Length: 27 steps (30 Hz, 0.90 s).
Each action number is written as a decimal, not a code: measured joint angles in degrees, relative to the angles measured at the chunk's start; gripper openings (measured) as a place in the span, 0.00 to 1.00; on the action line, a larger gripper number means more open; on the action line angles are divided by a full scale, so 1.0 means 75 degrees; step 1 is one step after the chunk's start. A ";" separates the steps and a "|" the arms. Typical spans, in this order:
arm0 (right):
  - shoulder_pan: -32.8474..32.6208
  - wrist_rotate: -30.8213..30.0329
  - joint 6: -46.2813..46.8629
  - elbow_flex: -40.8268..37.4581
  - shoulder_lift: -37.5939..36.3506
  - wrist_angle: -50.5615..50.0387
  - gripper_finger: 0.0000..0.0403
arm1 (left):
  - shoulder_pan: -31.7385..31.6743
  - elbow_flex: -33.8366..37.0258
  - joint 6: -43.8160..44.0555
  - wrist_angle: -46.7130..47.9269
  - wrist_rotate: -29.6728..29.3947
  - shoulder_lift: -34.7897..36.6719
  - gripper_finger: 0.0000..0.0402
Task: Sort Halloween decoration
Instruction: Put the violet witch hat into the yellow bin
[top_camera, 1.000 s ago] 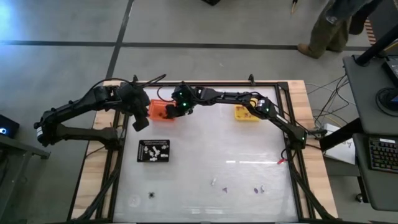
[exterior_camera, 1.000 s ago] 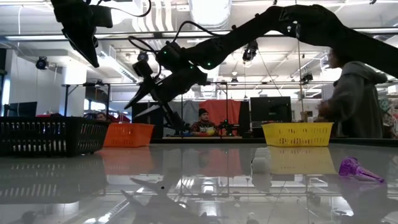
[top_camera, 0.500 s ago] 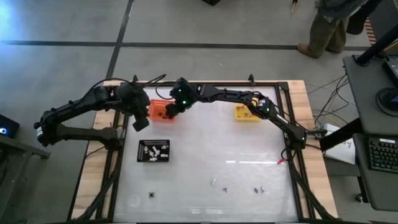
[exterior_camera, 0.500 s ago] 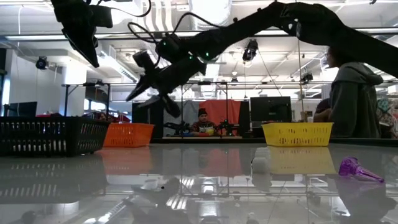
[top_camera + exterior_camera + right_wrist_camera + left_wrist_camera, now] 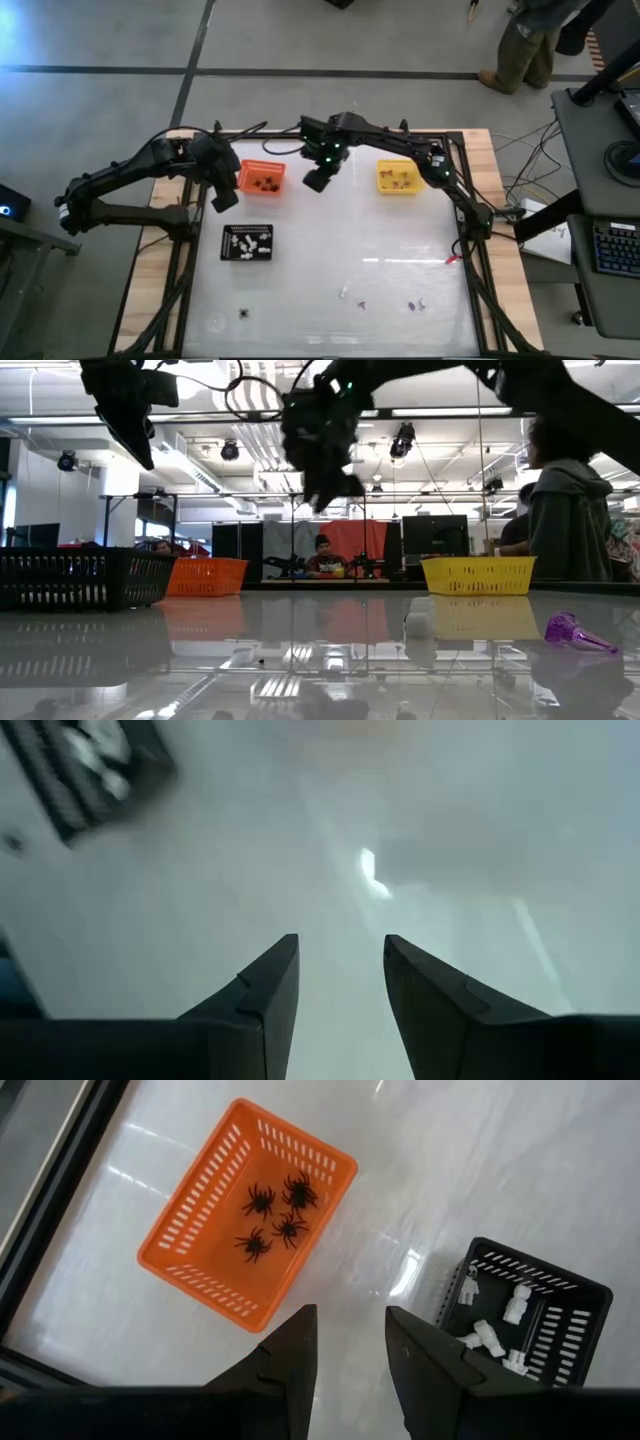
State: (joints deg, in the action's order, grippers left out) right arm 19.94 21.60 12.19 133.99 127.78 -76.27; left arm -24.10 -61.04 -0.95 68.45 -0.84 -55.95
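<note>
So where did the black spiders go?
Four black spiders sit inside the orange tray, at the far left of the table in the high view, near the left gripper. Another small black one lies on the table near the front left.

spiders (image 5: 272, 1218) in tray (image 5: 190, 1275), figures (image 5: 495, 1332) in basket (image 5: 590, 1295)

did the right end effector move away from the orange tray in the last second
Yes. In the high view the right end effector has swung off the orange tray toward the yellow tray, now over bare table between them, open and empty.
</note>
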 joint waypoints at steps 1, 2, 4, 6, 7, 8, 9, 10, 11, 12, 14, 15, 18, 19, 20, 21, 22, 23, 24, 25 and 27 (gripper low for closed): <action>-0.0030 -0.0242 -0.0043 0.0012 -0.0098 -0.0311 0.35 | 0.0000 0.0000 0.0000 0.0000 0.0000 -0.0011 0.26; -0.0061 -0.0507 -0.0077 0.0012 -0.0197 -0.0637 0.35 | 0.0000 0.0000 0.0000 0.0000 0.0000 -0.0020 0.26; -0.0174 -0.0948 -0.0144 -0.0002 -0.0331 -0.1255 0.35 | 0.0000 0.0000 0.0000 -0.0001 0.0000 -0.0031 0.26; -0.0267 -0.1166 -0.0226 -0.0015 -0.0440 -0.1782 0.35 | 0.0000 0.0000 0.0000 0.0003 0.0000 -0.0034 0.26; -0.0328 -0.1215 -0.0282 -0.0036 -0.0492 -0.1878 0.35 | 0.0000 0.0000 0.0000 0.0011 0.0000 -0.0036 0.26; -0.0395 -0.1225 -0.0313 -0.0081 -0.0578 -0.1823 0.35 | 0.0000 0.0000 0.0000 0.0028 0.0000 -0.0039 0.26; -0.0459 -0.1223 -0.0310 -0.0150 -0.0724 -0.1790 0.35 | 0.0002 0.0000 0.0000 0.0064 0.0000 -0.0039 0.26; -0.0526 -0.1226 -0.0310 -0.0198 -0.0871 -0.1801 0.35 | 0.0004 0.0000 0.0000 0.0103 0.0000 -0.0036 0.26; -0.0613 -0.1226 -0.0307 -0.0242 -0.1017 -0.1831 0.35 | 0.0006 0.0000 0.0000 0.0127 0.0000 -0.0024 0.26; -0.0690 -0.1223 -0.0219 -0.0328 -0.1213 -0.1837 0.35 | 0.0006 0.0000 0.0000 0.0155 0.0000 -0.0004 0.26; -0.0855 -0.1223 0.0066 -0.0624 -0.1630 -0.1815 0.35 | 0.0006 0.0000 0.0000 0.0163 0.0000 0.0041 0.26; -0.0942 -0.1229 0.0226 -0.0785 -0.1844 -0.1842 0.35 | 0.0006 -0.0003 0.0000 0.0166 0.0000 0.0072 0.26; -0.1226 -0.1537 0.0822 -0.1370 -0.2534 -0.1824 0.35 | 0.0003 -0.0001 -0.0041 0.0157 0.0000 0.0108 0.26; -0.1337 -0.1730 0.1085 -0.1589 -0.2774 -0.1819 0.35 | 0.0003 -0.0002 -0.0049 0.0155 0.0000 0.0114 0.26; -0.1438 -0.1926 0.1344 -0.1806 -0.3002 -0.1816 0.35 | 0.0003 -0.0002 -0.0052 0.0153 0.0001 0.0118 0.26; -0.1548 -0.2089 0.1585 -0.2049 -0.3233 -0.1812 0.35 | 0.0003 0.0000 -0.0055 0.0150 0.0000 0.0119 0.26; -0.1665 -0.2233 0.1857 -0.2294 -0.3431 -0.1802 0.35 | 0.0003 0.0000 -0.0055 0.0149 0.0000 0.0119 0.26; -0.1777 -0.2326 0.2155 -0.2527 -0.3617 -0.1783 0.35 | 0.0003 -0.0002 -0.0055 0.0146 0.0000 0.0119 0.26; -0.1920 -0.2397 0.2468 -0.2797 -0.3809 -0.1759 0.35 | 0.0003 0.0000 -0.0058 0.0146 0.0000 0.0118 0.26; -0.2070 -0.2498 0.2816 -0.3055 -0.3965 -0.1763 0.35 | 0.0003 -0.0001 -0.0058 0.0146 0.0000 0.0120 0.26; -0.2414 -0.2517 0.3515 -0.3598 -0.4309 -0.1740 0.35 | 0.0003 0.0000 -0.0058 0.0146 0.0000 0.0118 0.26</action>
State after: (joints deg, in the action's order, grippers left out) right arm 1.83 2.72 38.56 107.00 95.46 -89.33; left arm -24.08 -61.04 -1.39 69.54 -0.84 -55.07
